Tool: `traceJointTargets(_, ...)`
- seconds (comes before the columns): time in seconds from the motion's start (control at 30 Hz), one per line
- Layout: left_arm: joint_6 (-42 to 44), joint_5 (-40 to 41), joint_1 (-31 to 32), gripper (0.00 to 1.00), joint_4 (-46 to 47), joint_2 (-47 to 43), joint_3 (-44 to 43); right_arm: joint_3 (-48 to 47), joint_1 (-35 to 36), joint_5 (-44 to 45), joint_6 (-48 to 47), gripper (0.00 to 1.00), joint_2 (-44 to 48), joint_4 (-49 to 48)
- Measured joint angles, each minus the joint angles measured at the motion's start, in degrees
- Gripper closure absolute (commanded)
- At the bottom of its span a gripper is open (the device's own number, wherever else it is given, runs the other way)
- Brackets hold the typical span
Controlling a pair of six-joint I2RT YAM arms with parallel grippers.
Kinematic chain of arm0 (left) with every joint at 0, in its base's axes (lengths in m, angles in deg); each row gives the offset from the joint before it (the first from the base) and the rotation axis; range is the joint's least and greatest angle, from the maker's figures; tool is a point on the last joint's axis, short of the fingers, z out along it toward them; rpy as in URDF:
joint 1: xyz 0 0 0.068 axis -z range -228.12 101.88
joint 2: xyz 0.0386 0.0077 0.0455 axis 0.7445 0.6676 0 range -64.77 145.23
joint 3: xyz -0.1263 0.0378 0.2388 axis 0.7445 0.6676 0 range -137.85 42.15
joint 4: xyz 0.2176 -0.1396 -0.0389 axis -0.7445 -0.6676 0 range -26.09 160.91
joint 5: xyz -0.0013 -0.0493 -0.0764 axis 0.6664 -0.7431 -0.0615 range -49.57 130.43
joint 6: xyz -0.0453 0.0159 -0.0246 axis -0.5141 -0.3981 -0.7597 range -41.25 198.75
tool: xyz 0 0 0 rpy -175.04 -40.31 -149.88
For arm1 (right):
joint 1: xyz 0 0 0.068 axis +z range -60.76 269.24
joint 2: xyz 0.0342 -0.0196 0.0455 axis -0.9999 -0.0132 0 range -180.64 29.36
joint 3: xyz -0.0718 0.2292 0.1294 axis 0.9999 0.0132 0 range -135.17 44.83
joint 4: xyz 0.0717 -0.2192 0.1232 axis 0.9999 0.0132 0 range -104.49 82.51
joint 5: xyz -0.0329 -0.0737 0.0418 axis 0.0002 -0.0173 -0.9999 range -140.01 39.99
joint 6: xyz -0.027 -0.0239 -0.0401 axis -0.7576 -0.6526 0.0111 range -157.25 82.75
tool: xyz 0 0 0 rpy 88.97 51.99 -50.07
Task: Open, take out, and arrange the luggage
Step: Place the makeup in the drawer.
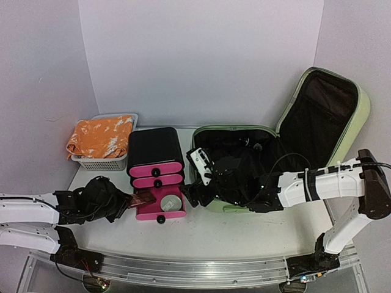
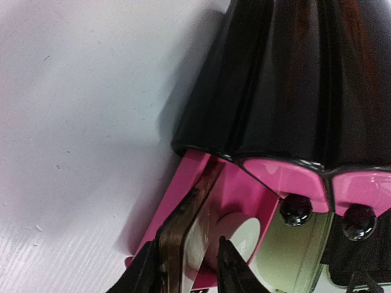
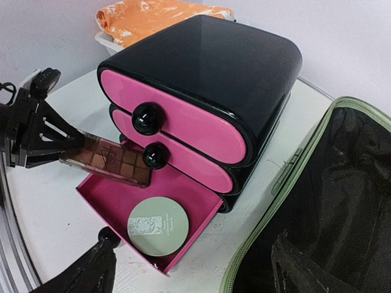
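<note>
A white basket (image 1: 101,163) heaped with orange cloth (image 1: 101,137) sits at the back left of the table (image 1: 244,235). In front of it, the left gripper (image 1: 126,202) reaches in from the left edge with a brown makeup palette (image 3: 110,160) between its fingers. The palette lies against one finger, but the wrist view does not show whether the other finger presses on it, so a firm grip cannot be confirmed. The palette's far end pokes over the open bottom drawer (image 3: 107,196) of a black drawer box (image 1: 154,146) with pink fronts, reaching to the knob of the middle drawer. The two upper drawers are closed. A round pale-green compact (image 3: 159,226) lies flat in the open drawer.

Just right of the box, the right gripper (image 3: 192,256) hangs low over the table by the drawer's front corner, its jaws wide apart and holding nothing. Its arm stretches in from the right across the front of the luggage (image 1: 360,119). The light-green suitcase lies open on the right half of the table, just beside the drawer box. Its lid stands up toward the right wall, showing the black lining. The lower half shows mostly bare black lining and looks almost empty.
</note>
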Motion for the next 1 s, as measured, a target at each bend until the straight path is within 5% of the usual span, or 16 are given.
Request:
traceJointTargets(0.1, -0.7, 0.3, 0.0, 0.61, -1.3, 0.8, 0.0, 0.4, -0.3, 0.0, 0.0, 0.13, 0.2, 0.0)
traceJointTargets(0.23, -0.1, 0.0, 0.0, 0.45, -1.4, 0.8, 0.0, 0.9, -0.5, 0.0, 0.0, 0.13, 0.2, -0.1)
traceJointTargets(0.67, 1.2, -5.6, 0.1, 0.46, -3.3, 3.6, 0.1, 1.3, -0.9, -1.1, 0.1, 0.13, 0.2, -0.3)
traceJointTargets(1.0, 5.9, -4.3, 0.1, 0.36, -7.9, -3.3, 0.1, 1.3, -0.9, -4.3, 0.7, 0.13, 0.1, -0.7)
